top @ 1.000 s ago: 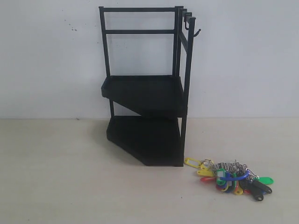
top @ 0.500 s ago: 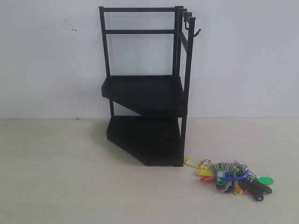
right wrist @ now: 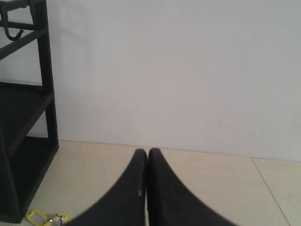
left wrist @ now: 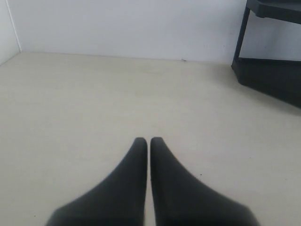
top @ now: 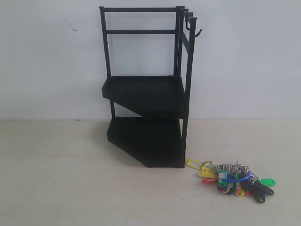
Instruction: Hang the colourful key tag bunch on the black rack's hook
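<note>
Rack (top: 143, 94) stands upright on the tabletop (top: 56, 183), its back close to the wall (top: 249, 66). It has two angular trays, one above the other, and two rails across the top.

Hook (top: 197, 33) sticks out sideways from the rack's top right post, tip turned up.

Key bunch (top: 233, 179) lies flat on the tabletop, off the rack's front right foot and far below the hook. A yellow tag at the end of the bunch sits just beside that foot. Blue loop lies across the middle; green and black tags lie at the end farthest from the rack.

Left gripper (left wrist: 148, 141): jaws together, only a thin slit between the tips, holding nothing. Rack's lower tray and one post (left wrist: 268, 77) show ahead and off to one side.

Right gripper (right wrist: 147, 151): jaws together, holding nothing, aimed at the wall beside the rack (right wrist: 47, 84). Hook (right wrist: 14, 34) shows high on the frame. One yellow tag of the key bunch (right wrist: 35, 216) shows by the rack's foot.
</note>
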Robot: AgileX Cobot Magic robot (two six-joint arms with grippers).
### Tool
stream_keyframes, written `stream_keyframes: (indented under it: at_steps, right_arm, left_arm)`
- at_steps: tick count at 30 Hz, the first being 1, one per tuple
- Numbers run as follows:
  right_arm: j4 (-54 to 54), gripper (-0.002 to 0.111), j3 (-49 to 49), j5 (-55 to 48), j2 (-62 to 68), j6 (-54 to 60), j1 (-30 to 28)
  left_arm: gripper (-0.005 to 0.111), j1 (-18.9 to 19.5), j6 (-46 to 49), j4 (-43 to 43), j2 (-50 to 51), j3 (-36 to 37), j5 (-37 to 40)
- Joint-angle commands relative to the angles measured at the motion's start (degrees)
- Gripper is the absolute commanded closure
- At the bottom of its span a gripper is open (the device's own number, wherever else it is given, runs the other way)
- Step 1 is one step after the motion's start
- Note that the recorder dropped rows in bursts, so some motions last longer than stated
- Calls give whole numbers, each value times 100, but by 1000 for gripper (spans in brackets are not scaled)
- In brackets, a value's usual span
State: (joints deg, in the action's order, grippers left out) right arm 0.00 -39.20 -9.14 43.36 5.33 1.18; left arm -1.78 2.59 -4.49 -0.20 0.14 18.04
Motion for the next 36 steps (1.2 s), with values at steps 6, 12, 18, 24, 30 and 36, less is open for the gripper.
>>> stream_keyframes:
  at_steps: [6,12,18,24,30,36]
  right_arm:
    - [0,108,-41,301,81,-429,8]
    - [0,108,-41,555,81,-835,8]
    - [-75,108,-122,642,138,-243,8]
    - [-52,108,-906,-805,920,1697,8]
    - [638,108,-1713,-2648,2042,3960,448]
    - [676,108,-1826,-2545,3305,4600,1189]
  left_arm:
    - [102,19,2,-40,20,-14,-20]
    - [102,19,2,-40,20,-14,-20]
    - [102,19,2,-40,20,-14,-20]
    - [102,19,2,-40,20,-14,-20]
    - [102,19,2,-40,20,-14,-20]
    - [102,19,2,-40,20,-14,-20]
